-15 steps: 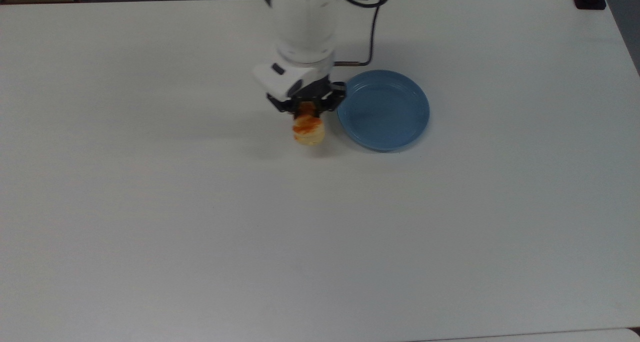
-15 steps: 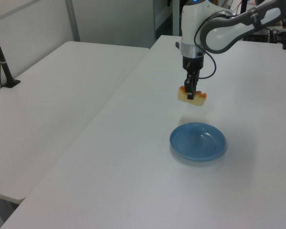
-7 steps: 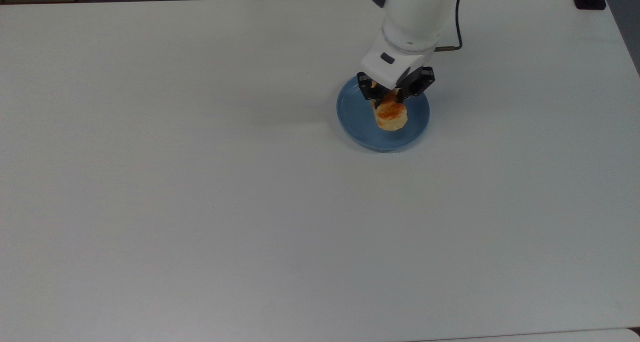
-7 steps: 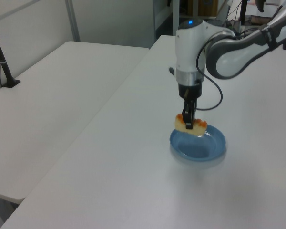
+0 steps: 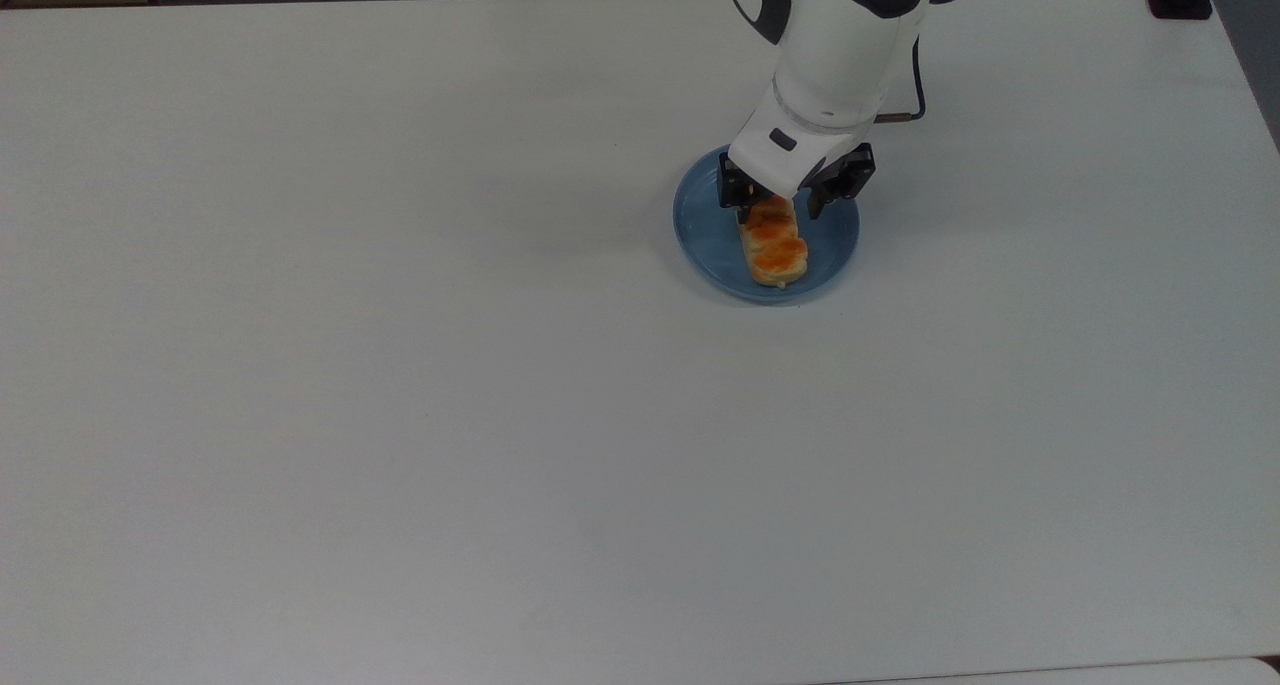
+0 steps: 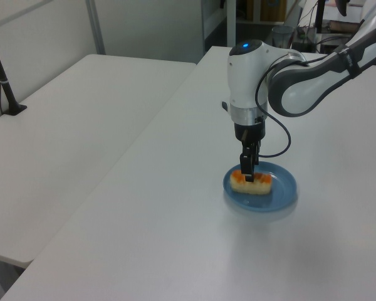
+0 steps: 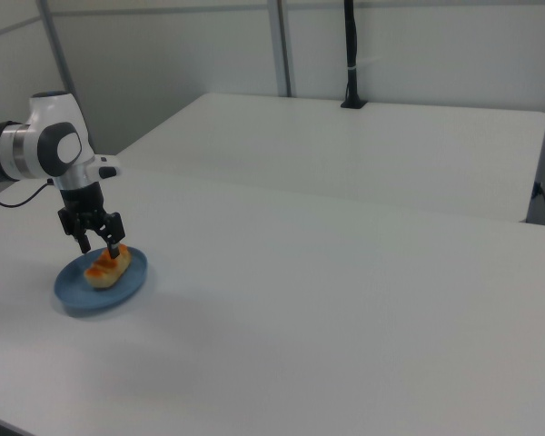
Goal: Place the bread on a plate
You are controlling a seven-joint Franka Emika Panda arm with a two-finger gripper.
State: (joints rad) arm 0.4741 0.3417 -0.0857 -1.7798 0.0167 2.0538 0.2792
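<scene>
I see bare white table (image 5: 400, 365) across the top view's left | bread (image 5: 773, 246) lying flat inside the blue plate (image 5: 700, 235) | my gripper (image 5: 796, 196) right above its far end, fingers spread apart, straddling the bread, released

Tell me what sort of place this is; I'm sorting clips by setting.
Probably a robotics lab: a robot arm works over plain white tables, with a pole clamped to one table and partition walls behind.
</scene>
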